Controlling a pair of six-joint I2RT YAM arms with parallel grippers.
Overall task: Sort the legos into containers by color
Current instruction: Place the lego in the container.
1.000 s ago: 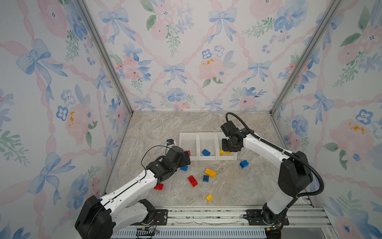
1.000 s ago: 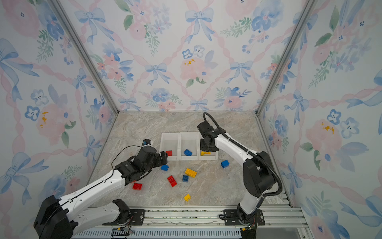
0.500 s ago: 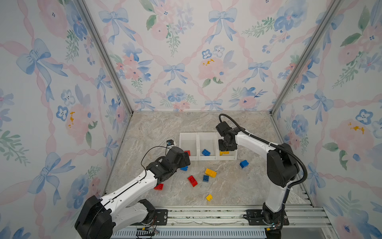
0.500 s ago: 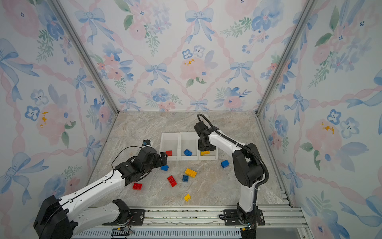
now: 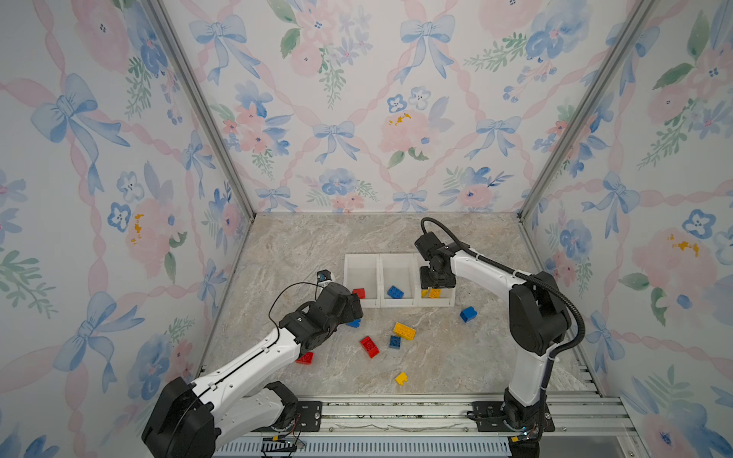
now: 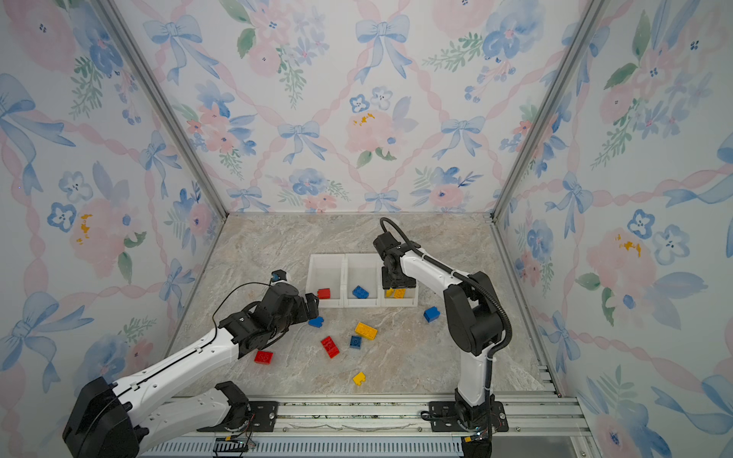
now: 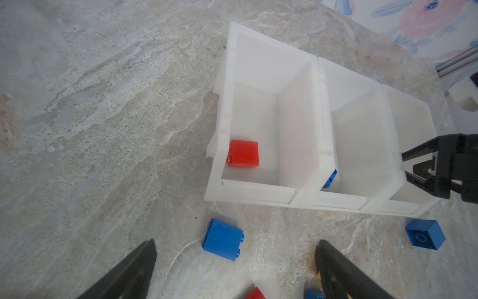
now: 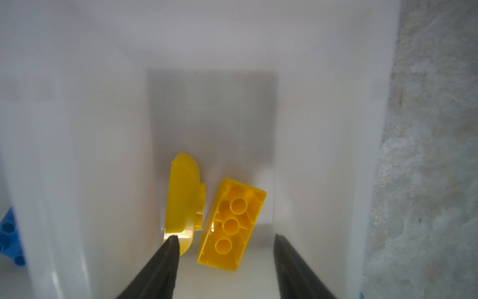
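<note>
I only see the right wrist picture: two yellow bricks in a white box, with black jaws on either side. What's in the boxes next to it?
Observer: Your box is the end one of three joined white bins. The middle one holds a blue brick and the far one a red brick.
Operator: Are any bricks lying outside the bins?
Observer: Several lie on the table. A loose blue brick sits just ahead of the left gripper, whose jaws stand open.
</note>
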